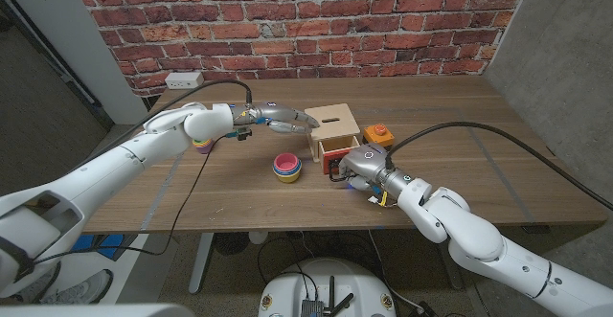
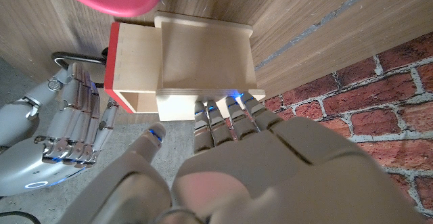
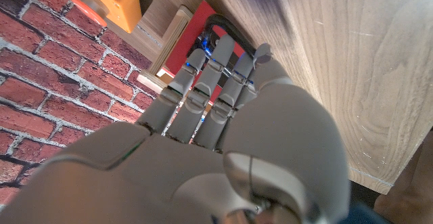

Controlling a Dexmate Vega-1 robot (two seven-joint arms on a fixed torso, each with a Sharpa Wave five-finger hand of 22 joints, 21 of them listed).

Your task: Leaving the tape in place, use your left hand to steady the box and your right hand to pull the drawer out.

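Note:
A pale wooden box [image 1: 332,125] stands mid-table, and its red-fronted drawer [image 1: 335,154] sticks partly out toward me. My left hand [image 1: 283,118] reaches in from the left with its fingers straight and its fingertips [image 2: 226,110] pressed against the box [image 2: 203,51]. My right hand [image 1: 363,162] curls its fingers [image 3: 218,55] around the black handle [image 3: 218,26] on the drawer front [image 3: 200,17]. The left wrist view shows the drawer [image 2: 132,58] drawn out of the box, with the right hand [image 2: 73,126] at its handle. The orange push-button [image 1: 380,135] lies just right of the box.
A stack of coloured bowls [image 1: 286,167] stands left of the drawer, close to both hands. Another small coloured stack [image 1: 203,146] sits under my left forearm. A white power strip [image 1: 184,79] lies at the far left edge by the brick wall.

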